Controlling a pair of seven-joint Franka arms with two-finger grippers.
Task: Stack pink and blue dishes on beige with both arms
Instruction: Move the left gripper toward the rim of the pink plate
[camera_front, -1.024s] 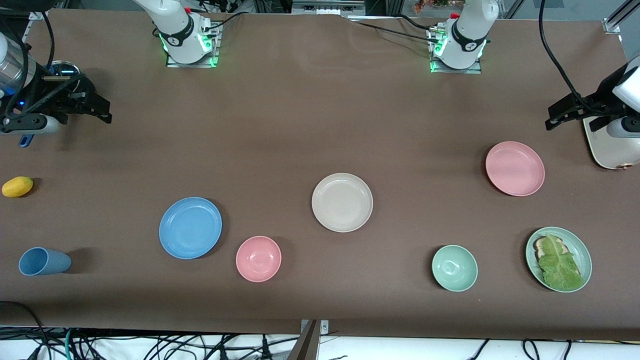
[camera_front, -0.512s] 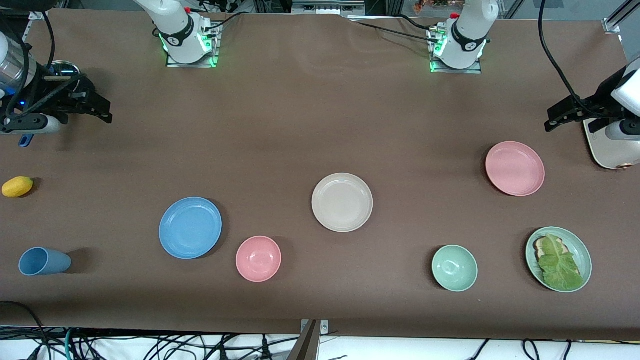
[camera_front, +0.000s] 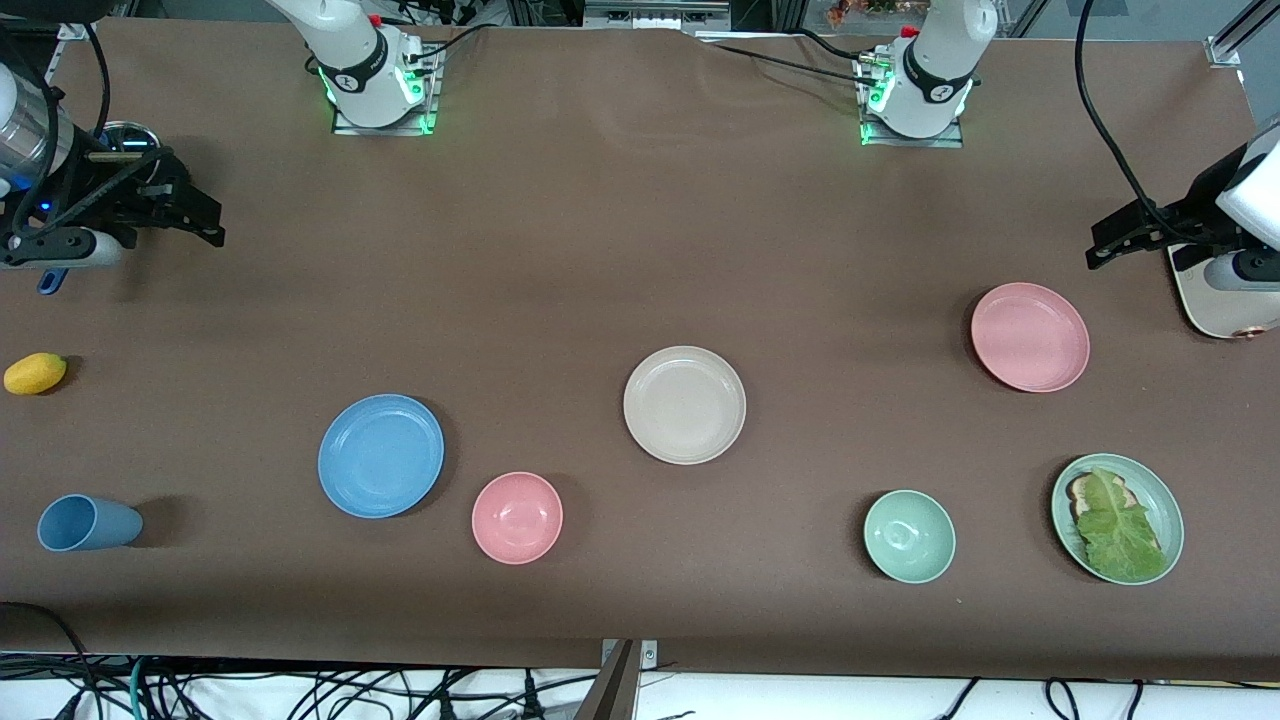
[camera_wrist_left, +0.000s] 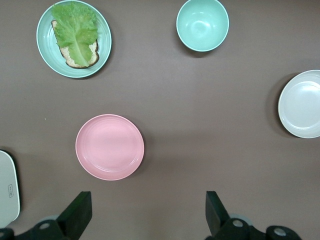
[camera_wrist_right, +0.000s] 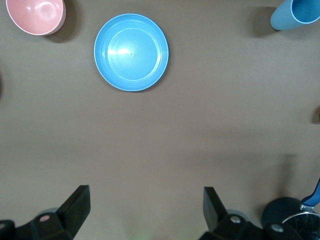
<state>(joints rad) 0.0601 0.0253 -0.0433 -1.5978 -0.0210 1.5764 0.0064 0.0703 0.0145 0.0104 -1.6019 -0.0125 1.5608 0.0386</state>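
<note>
The beige plate (camera_front: 685, 405) lies mid-table. The blue plate (camera_front: 380, 455) lies toward the right arm's end, and the pink plate (camera_front: 1030, 337) toward the left arm's end. All three lie apart and bare. My left gripper (camera_front: 1100, 245) hangs open and empty over bare table beside the pink plate (camera_wrist_left: 110, 147), its own view showing the fingers spread wide around (camera_wrist_left: 147, 212). My right gripper (camera_front: 210, 222) hangs open and empty at the other end of the table. The blue plate (camera_wrist_right: 131, 52) lies well off from that gripper (camera_wrist_right: 145, 205).
A pink bowl (camera_front: 517, 517) sits beside the blue plate, with a blue cup (camera_front: 88, 522) and a yellow fruit (camera_front: 35, 373) at the table's end. A green bowl (camera_front: 909, 536), a green plate with lettuce (camera_front: 1117, 518) and a white board (camera_front: 1215, 300) sit near the pink plate.
The left arm's hand has shifted very slightly. The right arm and all the dishes are where they were.
</note>
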